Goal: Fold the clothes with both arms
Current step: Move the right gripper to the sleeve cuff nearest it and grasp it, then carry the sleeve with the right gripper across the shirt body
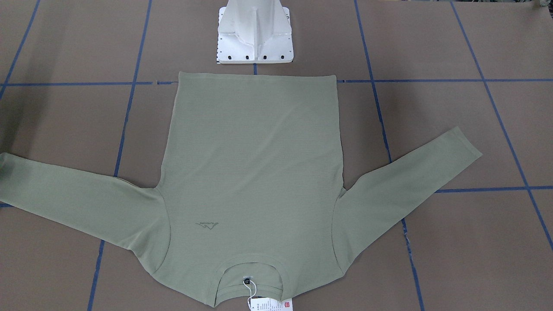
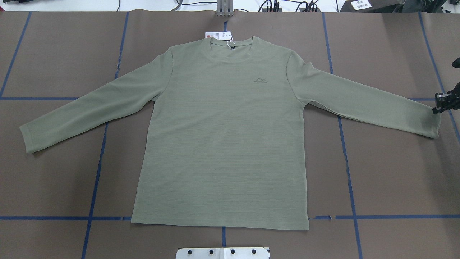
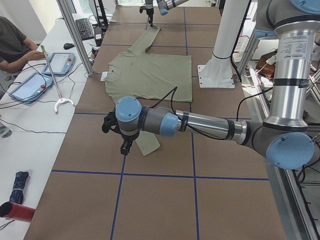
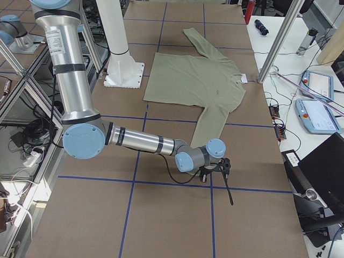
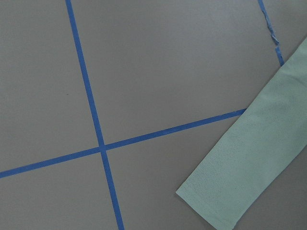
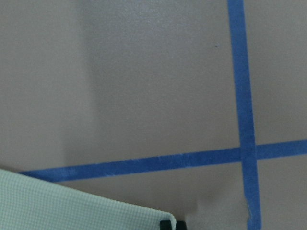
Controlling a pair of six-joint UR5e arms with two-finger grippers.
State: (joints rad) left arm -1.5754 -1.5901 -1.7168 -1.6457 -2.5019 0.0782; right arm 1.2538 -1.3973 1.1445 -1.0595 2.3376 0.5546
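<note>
Shirt (image 2: 219,144) of sage-green knit is lying flat and face up on the brown counter (image 2: 54,54). It is spreading out between the two end effectors, with each long sleeve reaching toward one of them.

The left end effector (image 3: 125,145) is hanging well above the counter at the tip of the left arm (image 3: 210,125). The cuff of the left-side sleeve (image 2: 90,104) is lying below it, on the side toward the shirt's body. Its wrist camera is showing that cuff off to one side, near the crossing blue tape lines (image 5: 91,110). Only a side view is catching this end effector, so whether it is standing wide or narrow cannot be told.

The right end effector (image 2: 445,101), carried by the right arm (image 4: 140,142), is poking in at the overhead view's edge. It is sitting right at the far corner of the right-side sleeve (image 2: 359,97) cuff. Its wrist camera is showing two black fingertips with that corner between them. Its fingers are standing nearly shut, most likely pinching the cloth.

Well away from both end effectors, the ribbed collar (image 2: 231,46) is pointing away from the white pedestal base (image 1: 255,39). The hang tag (image 2: 217,35) is lying on the counter just beyond the collar. The hem is lying just in front of the base, and a small tonal logo (image 2: 261,80) is showing on the chest.
</note>
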